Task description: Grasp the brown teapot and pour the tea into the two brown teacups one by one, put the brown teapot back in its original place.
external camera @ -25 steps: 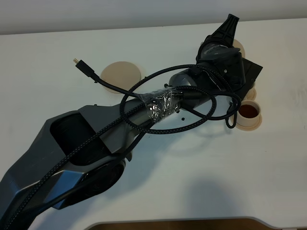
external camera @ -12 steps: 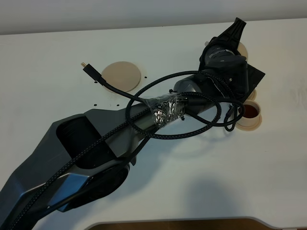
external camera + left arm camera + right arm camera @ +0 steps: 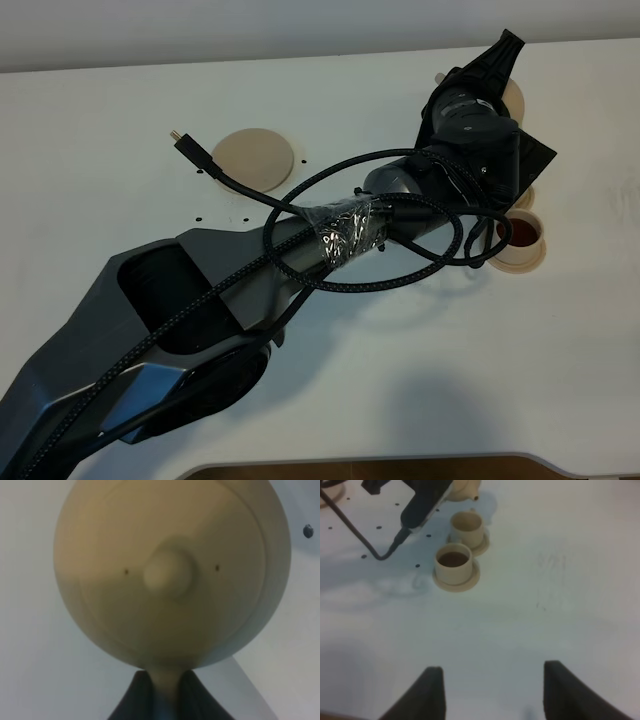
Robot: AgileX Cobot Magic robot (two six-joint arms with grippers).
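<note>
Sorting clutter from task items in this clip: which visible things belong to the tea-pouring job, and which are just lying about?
Job: brown teapot, left gripper holding it, filled teacup, second teacup, large saucer.
Clutter: black cable with loose plug, taped to the left arm.

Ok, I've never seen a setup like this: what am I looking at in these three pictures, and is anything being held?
This is a robot with two arms, each ending in jaws. One picture comes from a camera mounted high; the other two from cameras on the wrists. From above, the dark grey left arm reaches across the white table. Its wrist camera shows its jaws shut on the handle of a rounded beige clay teapot, lifted off its flat round tan saucer. The right arm's jaws stand open and empty. Two small beige clay cups stand on saucers: the cup closer to the right wrist camera holds dark reddish-brown tea; the farther cup is near the teapot's spout.
</note>
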